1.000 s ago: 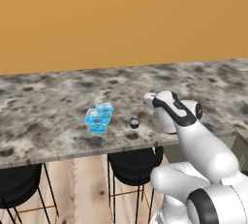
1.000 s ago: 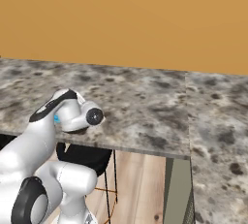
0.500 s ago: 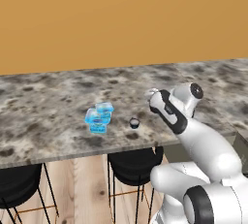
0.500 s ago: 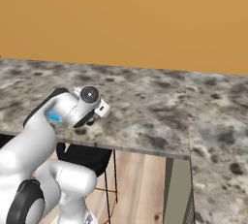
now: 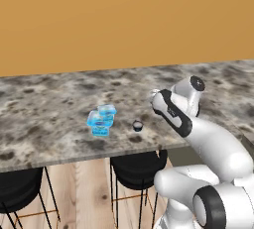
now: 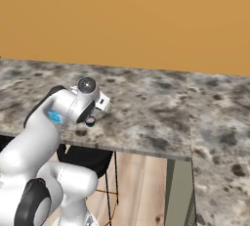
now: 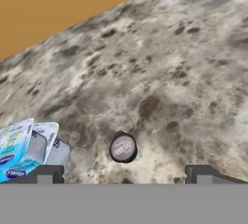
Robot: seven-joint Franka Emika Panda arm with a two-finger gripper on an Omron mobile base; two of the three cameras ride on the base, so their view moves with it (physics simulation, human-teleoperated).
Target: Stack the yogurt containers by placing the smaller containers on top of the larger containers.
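Three yogurt containers stand on the marble counter (image 5: 44,119). The wide light-blue tub (image 5: 98,123) (image 7: 13,151) and the small light-blue cup (image 5: 107,110) (image 7: 47,140) sit close together, the cup behind and right of the tub. The tiny dark round cup (image 5: 137,125) (image 7: 123,148) stands alone to their right. My gripper (image 5: 156,97) (image 7: 124,177) hovers over the counter right of the tiny cup, open and holding nothing. In the hand view the tiny cup lies ahead, centred between my spread fingertips (image 7: 44,174).
An orange wall (image 5: 124,20) backs the counter. Black stools (image 5: 136,166) stand under the counter's front edge (image 5: 74,156). A counter seam (image 6: 188,112) runs front to back on the right, with more marble beyond it.
My wrist has rolled upward and the hand has turned toward the containers. The three containers have not moved.
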